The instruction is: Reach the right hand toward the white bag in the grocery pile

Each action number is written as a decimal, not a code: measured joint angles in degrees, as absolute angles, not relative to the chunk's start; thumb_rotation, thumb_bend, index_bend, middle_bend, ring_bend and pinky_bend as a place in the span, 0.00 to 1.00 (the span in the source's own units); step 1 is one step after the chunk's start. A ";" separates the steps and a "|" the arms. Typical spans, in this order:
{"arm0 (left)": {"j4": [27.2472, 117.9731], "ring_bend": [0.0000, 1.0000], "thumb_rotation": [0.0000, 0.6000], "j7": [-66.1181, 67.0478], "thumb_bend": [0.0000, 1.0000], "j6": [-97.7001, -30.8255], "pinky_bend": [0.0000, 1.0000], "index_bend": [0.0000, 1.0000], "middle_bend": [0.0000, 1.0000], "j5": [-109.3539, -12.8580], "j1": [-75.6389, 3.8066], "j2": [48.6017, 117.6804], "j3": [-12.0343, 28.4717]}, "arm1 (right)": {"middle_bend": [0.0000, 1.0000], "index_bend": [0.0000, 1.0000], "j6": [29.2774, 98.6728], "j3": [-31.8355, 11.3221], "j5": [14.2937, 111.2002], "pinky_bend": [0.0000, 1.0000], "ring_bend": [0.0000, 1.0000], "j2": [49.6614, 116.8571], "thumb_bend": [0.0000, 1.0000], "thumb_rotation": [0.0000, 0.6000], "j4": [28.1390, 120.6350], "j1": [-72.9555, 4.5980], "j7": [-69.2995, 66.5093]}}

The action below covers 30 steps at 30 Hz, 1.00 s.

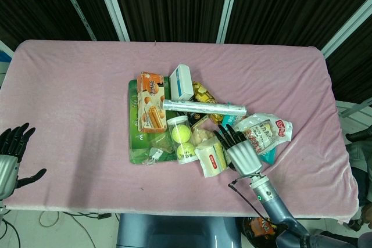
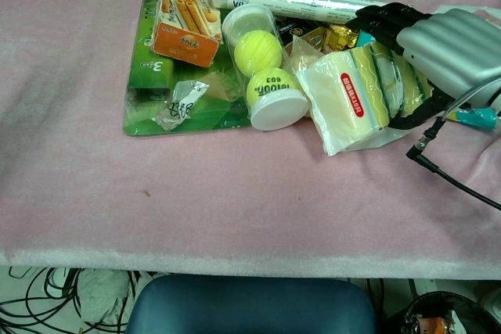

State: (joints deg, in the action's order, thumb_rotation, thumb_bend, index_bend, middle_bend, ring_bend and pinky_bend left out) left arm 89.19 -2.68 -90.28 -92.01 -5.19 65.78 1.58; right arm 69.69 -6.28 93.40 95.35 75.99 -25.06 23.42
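The right hand point(image 1: 241, 154) lies across the white bag point(image 1: 210, 156) at the pile's near right edge, just beside the tennis-ball tube point(image 1: 181, 140). Its fingers are draped over the top and the thumb is tucked under the near side, so it seems to clasp the bag, though the contact is partly hidden. It should close gently and not nudge the tube. The bag is crinkly clear-and-white film (red label, yellow sponges inside).
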 measured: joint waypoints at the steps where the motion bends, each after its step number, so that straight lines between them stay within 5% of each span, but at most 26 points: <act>1: 89.20 0.00 1.00 -2.68 0.00 -90.28 0.00 0.00 0.00 -92.01 -5.18 65.77 1.58 | 0.58 0.65 69.71 -6.03 93.88 0.63 0.57 95.69 0.34 1.00 75.12 -25.38 22.89; 4: 89.25 0.00 1.00 -2.79 0.00 -90.32 0.00 0.00 0.00 -91.87 -5.15 65.76 1.65 | 0.69 0.84 69.94 -5.47 94.67 0.70 0.68 96.15 0.43 1.00 74.09 -25.83 21.28; 7: 89.30 0.00 1.00 -2.96 0.00 -90.31 0.00 0.00 0.00 -91.77 -5.14 65.74 1.70 | 0.72 0.91 71.34 -5.05 95.82 0.70 0.71 96.24 0.43 1.00 73.82 -26.04 19.29; 17: 89.24 0.00 1.00 -2.75 0.00 -90.45 0.00 0.00 0.00 -91.96 -5.14 65.82 1.70 | 0.71 0.91 77.14 -6.62 97.06 0.70 0.70 91.95 0.44 1.00 79.60 -25.79 14.82; 30: 89.14 0.00 1.00 -1.68 0.00 -90.92 0.00 0.00 0.00 -92.66 -5.06 66.05 1.57 | 0.70 0.91 84.33 -7.47 95.19 0.70 0.70 78.79 0.43 1.00 99.27 -20.13 9.73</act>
State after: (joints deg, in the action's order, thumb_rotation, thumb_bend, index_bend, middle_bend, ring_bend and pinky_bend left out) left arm 89.14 -1.68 -90.92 -92.66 -5.06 66.05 1.57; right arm 84.33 -7.47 95.19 78.79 99.27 -20.13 9.73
